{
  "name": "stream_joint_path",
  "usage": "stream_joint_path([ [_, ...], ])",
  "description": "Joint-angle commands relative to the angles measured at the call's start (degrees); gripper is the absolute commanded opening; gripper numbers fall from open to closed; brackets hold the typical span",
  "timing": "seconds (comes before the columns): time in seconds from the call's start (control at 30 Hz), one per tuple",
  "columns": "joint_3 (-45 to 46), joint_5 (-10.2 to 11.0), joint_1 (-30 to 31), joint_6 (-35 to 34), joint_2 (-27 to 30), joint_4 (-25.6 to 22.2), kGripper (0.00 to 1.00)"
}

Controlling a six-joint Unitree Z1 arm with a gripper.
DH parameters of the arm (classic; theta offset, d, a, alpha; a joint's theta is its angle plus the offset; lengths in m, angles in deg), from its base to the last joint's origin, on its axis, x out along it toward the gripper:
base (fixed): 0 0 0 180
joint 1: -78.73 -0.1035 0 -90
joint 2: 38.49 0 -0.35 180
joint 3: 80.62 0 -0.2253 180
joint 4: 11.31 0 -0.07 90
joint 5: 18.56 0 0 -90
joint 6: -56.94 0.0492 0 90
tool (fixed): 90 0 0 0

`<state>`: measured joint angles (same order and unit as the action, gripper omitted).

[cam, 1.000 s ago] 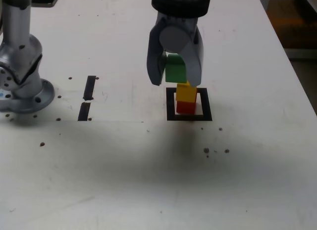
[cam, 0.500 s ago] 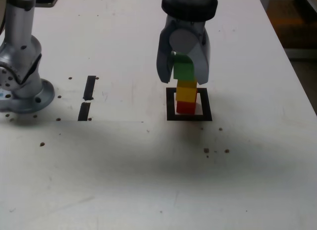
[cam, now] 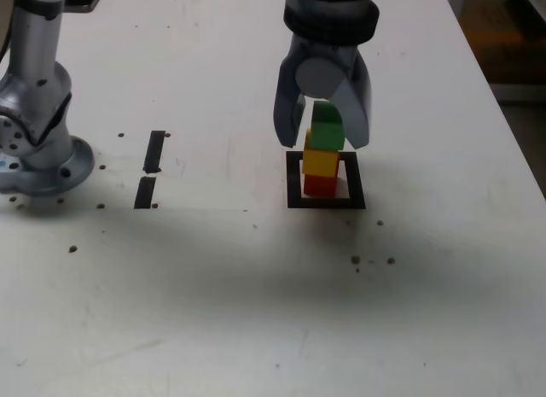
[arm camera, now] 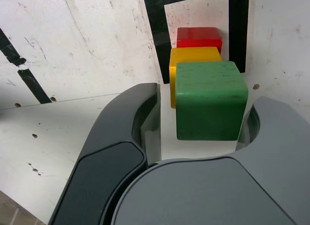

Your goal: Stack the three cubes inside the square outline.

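While the gripper (cam: 323, 132) hangs over the stack, its jaws stand partly apart, a clear gap showing on one side of the green cube (cam: 327, 129) in the wrist view, so it grips nothing. Green sits on yellow (cam: 322, 162), yellow on red (cam: 320, 185), inside the square outline (cam: 326, 202), right of two tape strips (cam: 150, 168) in the exterior view.

green cube (arm camera: 210, 99): matte, grainy paint | hand (arm camera: 198, 133): smooth plastic | table (cam: 256, 312): scuffed white
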<state>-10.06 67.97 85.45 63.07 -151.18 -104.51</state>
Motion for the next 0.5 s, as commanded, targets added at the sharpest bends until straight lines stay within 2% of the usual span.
stream_joint_path([
  [0.0,0.2,0.0,-0.2,0.2,0.0,0.1,0.71],
  [0.17,0.0,0.3,-0.4,1.2,0.5,-0.1,0.82],
  [0.27,-0.4,1.2,-0.4,1.8,1.6,-0.3,0.89],
  [0.47,-0.5,5.6,-0.5,1.9,7.0,-1.6,0.98],
])
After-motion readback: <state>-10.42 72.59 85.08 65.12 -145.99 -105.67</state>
